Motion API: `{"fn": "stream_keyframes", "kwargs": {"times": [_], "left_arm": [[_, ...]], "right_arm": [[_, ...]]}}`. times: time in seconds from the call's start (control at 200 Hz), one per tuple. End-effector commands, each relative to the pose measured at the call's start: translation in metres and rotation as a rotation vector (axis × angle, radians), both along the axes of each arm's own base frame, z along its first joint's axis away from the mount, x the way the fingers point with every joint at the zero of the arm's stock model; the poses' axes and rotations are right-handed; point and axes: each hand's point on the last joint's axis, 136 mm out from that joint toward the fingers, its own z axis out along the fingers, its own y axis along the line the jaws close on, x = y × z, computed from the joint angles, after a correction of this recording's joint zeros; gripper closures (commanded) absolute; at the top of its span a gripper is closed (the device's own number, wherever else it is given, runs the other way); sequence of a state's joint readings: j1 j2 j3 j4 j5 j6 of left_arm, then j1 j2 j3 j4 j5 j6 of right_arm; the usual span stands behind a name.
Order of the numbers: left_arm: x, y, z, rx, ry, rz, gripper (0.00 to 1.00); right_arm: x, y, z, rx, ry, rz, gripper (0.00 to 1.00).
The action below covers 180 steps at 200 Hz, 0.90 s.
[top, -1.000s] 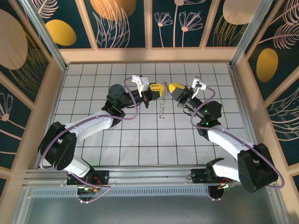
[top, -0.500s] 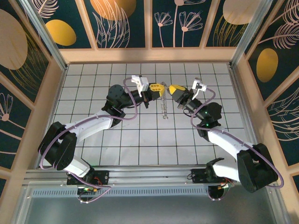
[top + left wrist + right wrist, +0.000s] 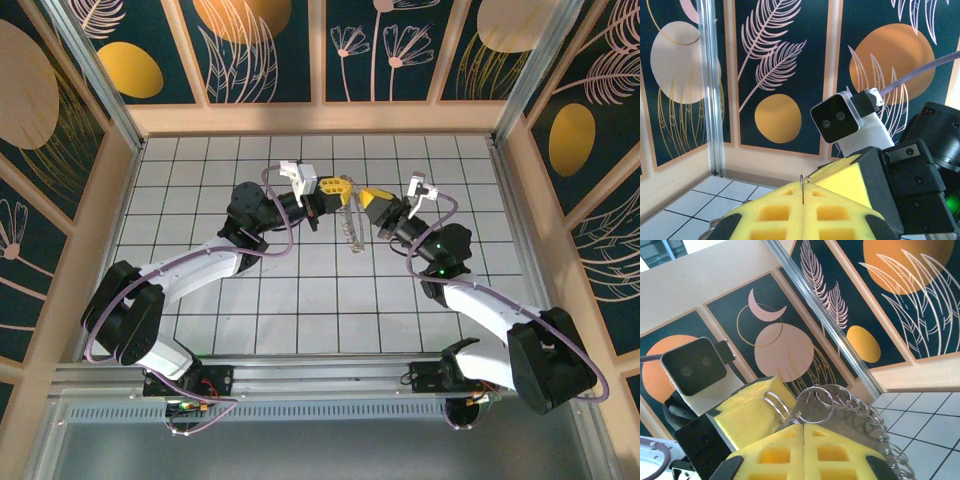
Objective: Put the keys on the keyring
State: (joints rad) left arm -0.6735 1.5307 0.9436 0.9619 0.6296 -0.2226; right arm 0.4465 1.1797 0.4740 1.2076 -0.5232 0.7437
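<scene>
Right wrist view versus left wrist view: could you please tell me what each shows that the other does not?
Right wrist view: the keyring fans out in a row of loops from the shut right gripper toward the right of the view. Left wrist view: a thin wire of it pokes up between the shut left gripper's yellow fingers. Both: closed yellow fingers in front, the other arm's wrist camera, patterned wall panels, white floor tiles.

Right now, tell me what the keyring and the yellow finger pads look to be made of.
The keyring: metal wire, silvery and polished by its look; its thin loops glint bright along their edges. The yellow pads: a material that cannot be told for sure, with a matt finish; even colour, no shine, square recesses. Whether they are soft or hard cannot be told.
</scene>
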Motion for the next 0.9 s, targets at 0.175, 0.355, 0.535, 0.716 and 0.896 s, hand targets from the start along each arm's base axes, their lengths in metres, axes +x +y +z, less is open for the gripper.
{"fn": "stream_keyframes", "kwargs": {"times": [0.175, 0.355, 0.535, 0.716, 0.896], "left_arm": [[-0.013, 0.009, 0.039, -0.117, -0.086, -0.012, 1.0], [-0.014, 0.009, 0.038, -0.123, -0.072, -0.025, 1.0], [-0.012, 0.008, 0.035, -0.128, -0.055, -0.031, 1.0], [-0.007, 0.007, 0.032, -0.129, -0.045, -0.01, 1.0], [-0.007, 0.007, 0.033, -0.136, -0.056, -0.008, 1.0]], "right_arm": [[-0.018, 0.01, 0.005, 0.016, -0.005, 0.049, 1.0], [-0.021, 0.014, 0.008, 0.018, -0.01, 0.058, 1.0], [-0.018, 0.014, 0.007, 0.004, 0.004, 0.052, 1.0], [-0.013, 0.002, 0.003, -0.014, 0.038, 0.016, 0.82], [-0.018, -0.017, 0.006, -0.029, 0.038, -0.04, 0.64]]}}
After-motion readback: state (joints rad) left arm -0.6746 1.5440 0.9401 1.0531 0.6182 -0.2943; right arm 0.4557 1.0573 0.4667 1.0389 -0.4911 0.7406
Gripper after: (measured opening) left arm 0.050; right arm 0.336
